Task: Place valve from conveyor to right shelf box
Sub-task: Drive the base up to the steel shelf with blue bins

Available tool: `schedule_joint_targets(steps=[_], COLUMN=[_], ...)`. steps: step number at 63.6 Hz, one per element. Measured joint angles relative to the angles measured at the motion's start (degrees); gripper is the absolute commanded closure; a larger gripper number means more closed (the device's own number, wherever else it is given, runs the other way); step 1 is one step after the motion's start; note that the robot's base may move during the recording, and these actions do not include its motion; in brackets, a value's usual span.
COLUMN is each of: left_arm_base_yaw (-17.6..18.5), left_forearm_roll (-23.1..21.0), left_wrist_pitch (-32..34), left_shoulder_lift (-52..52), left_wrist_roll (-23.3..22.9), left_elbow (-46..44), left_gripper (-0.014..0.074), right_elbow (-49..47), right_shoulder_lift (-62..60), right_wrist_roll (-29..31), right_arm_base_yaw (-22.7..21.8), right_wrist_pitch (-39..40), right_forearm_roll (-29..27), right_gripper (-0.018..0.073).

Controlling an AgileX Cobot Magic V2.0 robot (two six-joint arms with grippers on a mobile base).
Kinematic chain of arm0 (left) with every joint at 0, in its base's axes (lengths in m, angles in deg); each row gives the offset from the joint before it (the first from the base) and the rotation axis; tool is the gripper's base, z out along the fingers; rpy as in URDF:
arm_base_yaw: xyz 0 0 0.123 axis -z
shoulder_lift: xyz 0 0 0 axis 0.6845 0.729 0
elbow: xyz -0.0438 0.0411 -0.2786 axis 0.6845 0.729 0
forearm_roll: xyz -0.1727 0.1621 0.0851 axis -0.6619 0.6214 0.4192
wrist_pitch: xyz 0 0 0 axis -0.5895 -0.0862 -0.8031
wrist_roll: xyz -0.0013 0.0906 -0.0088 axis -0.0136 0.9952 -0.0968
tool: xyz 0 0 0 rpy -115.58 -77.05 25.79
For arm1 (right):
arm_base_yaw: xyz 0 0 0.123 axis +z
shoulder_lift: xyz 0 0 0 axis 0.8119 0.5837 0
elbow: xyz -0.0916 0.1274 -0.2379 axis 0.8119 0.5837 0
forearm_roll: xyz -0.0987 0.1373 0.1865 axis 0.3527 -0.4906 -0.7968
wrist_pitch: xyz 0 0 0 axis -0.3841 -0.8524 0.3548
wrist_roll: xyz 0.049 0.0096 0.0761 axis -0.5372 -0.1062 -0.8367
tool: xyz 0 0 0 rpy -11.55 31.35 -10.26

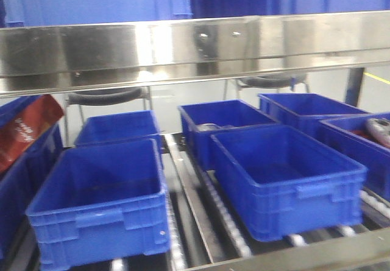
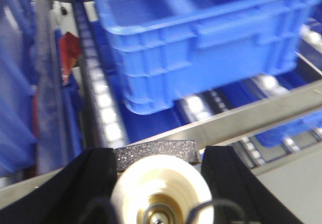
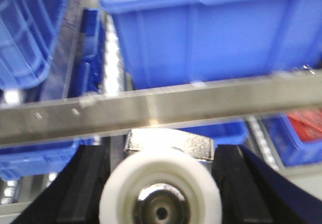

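Note:
My left gripper (image 2: 158, 156) is shut on a valve (image 2: 160, 181) with a cream round cap and a dark grey rough metal body; the black fingers (image 2: 88, 183) press on both sides. My right gripper (image 3: 161, 151) is shut on a second valve (image 3: 160, 191) with a white cap, a chrome centre and a silvery body. Both hang in front of the steel front rail (image 3: 161, 108) of a shelf. On the shelf stand blue boxes; the front right box (image 1: 286, 176) looks empty. The conveyor is out of view, and neither gripper shows in the front view.
A steel upper shelf beam (image 1: 195, 49) crosses the front view. Below it are several blue boxes on roller tracks (image 1: 222, 213): a front left box (image 1: 100, 204), back ones (image 1: 219, 122), and one at far right holding parts (image 1: 378, 131). A red bag (image 1: 27, 131) lies at left.

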Motion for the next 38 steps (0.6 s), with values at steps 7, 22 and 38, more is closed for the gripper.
schedule_joint_targets(steps=[7,22,38], left_arm_base_yaw=[0.0,0.0,0.0], left_forearm_roll=[0.0,0.1,0.2], left_wrist_pitch=[0.0,0.0,0.0], left_shoulder_lift=[0.0,0.0,0.0], left_wrist_roll=[0.0,0.0,0.0], left_elbow=[0.0,0.0,0.0], left_gripper=[0.0708,0.0708,0.0708], right_elbow=[0.0,0.0,0.0], right_shoulder_lift=[0.0,0.0,0.0], right_wrist_roll=[0.0,0.0,0.0], right_arm_base_yaw=[0.0,0.0,0.0], right_wrist_pitch=[0.0,0.0,0.0], right_forearm_roll=[0.0,0.0,-0.1], right_gripper=[0.0714,0.0714,0.0714])
